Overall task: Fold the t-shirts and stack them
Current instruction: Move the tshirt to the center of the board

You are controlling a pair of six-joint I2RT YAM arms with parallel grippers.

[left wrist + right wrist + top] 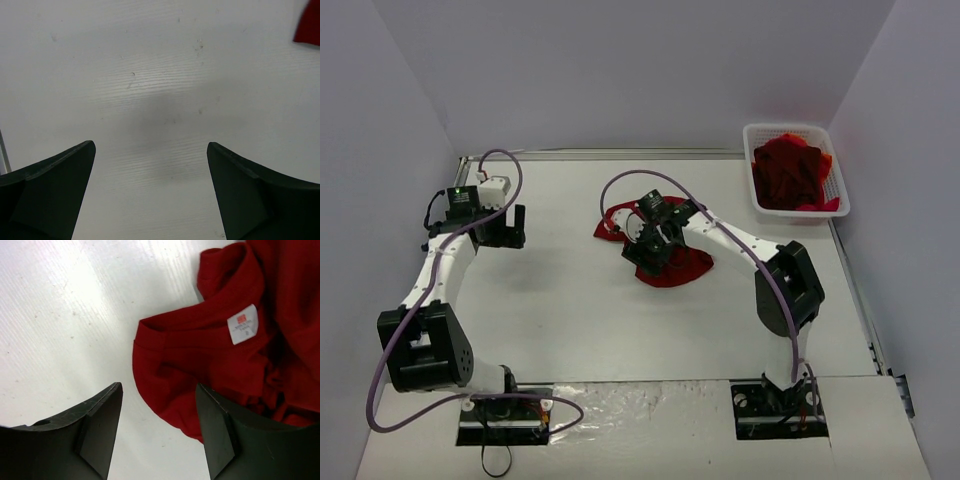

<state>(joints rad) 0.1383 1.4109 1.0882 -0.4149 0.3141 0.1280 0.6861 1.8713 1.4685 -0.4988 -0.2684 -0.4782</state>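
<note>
Hanging wide open and gripping nothing, the right fingers (95, 435) sit just above the edge of a dark red t-shirt (200, 365) that's lying crumpled on the bench (65, 315). In the wrist view the shirt's rounded edge lies right between the two tips. The collar and its little white tag (243, 324) are a bit further out, past the right-hand tip. Can't tell if the tips actually touch the cloth. The left fingers (50, 195) are spread open too, empty, over bare bench, well apart from the shirt. Only a corner of red cloth (307, 25) peeks in far off to their right. Way out beyond the right fingers there's a white mesh basket (790, 128) with more t-shirts (788, 175) piled in it, dark red with some brighter red-orange.
</note>
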